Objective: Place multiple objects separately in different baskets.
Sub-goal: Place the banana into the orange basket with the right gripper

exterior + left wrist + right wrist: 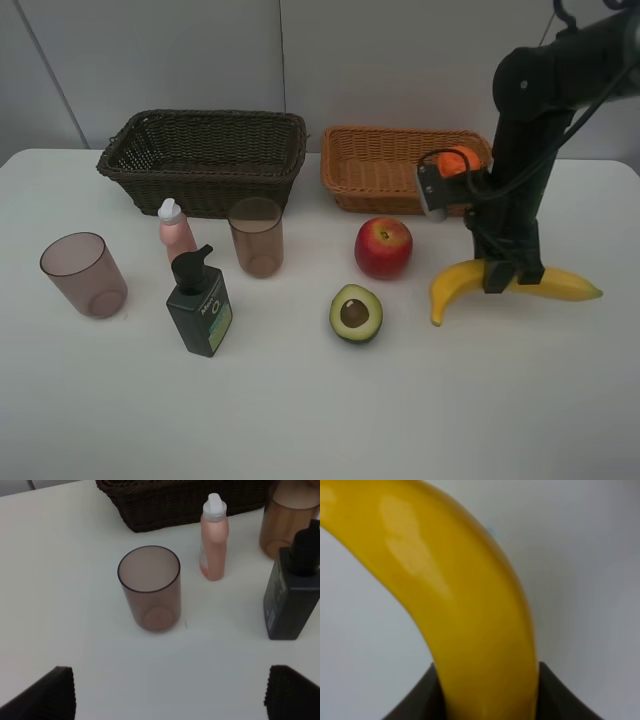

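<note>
Though left claw (170, 695) wide apart, right claw (512, 278) tight on one banana (455, 278); two cups (84, 275) (256, 237), two baskets (200, 185) (372, 196).

The dark green pump bottle (200, 318) carries the only lettering: a front label (216, 314) with white print and a large round mark, too small to read. In the left wrist view its side shows faint pale print, also illegible.
</note>
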{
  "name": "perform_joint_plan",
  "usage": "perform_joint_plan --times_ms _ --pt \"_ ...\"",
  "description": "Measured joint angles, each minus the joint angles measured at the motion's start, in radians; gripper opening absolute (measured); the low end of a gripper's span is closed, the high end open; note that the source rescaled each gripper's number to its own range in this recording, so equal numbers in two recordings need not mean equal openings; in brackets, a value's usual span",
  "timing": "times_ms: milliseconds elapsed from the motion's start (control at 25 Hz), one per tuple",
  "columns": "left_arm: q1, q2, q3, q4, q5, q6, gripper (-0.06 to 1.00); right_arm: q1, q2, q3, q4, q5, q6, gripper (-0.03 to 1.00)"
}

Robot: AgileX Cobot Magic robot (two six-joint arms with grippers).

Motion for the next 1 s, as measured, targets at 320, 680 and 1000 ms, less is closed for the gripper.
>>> perform_joint_plan --times_ms 320,680,1000 --pt "0.0 0.0 0.0 0.0 0.0 0.0 1.0 0.0 -0.037 -0.15 -0.026 0.105 -0.025 0.0" --pt "0.0 0.0 0.0 0.0 0.0 0.0 1.0 0.002 -0.035 -0.338 -0.039 0.077 -0.08 0.0" --pt "0.0 0.0 0.0 0.0 0.0 0.0 1.0 0.002 0.018 -0.439 -0.046 -0.187 -0.087 0.0"
